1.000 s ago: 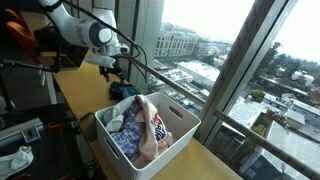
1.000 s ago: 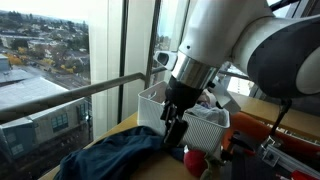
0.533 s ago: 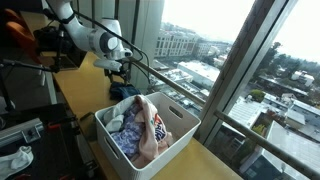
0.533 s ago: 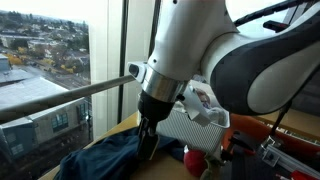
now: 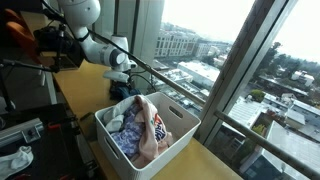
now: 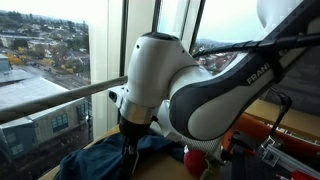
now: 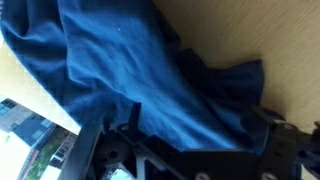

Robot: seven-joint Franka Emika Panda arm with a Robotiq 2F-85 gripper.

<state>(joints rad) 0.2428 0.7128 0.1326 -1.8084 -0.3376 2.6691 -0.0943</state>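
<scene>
- One second back, stood higher, close to the white basket point(image 5: 178, 145); now brings the gripper point(image 6: 130, 148) down low over the blue cloth point(image 6: 95, 160), clear of that basket.
- Keeps the jaws spread wide all the while; grasps nothing.
- Fills the wrist view with the crumpled cloth, lying on the wooden counter point(image 7: 255, 40) by the window, between the two fingers; cannot tell whether touching yet.
- Hides the basket in an exterior view behind the swung-over arm; leaves a red thing point(image 6: 196, 158) showing just beside the cloth.
- Reads as a reach made, with no grip begun.
- Shows mixed clothes heaped in the basket on the same counter.
- Looks out past a rail point(image 6: 60, 95) and tall glass onto city buildings point(image 5: 180, 45) far below.
</scene>
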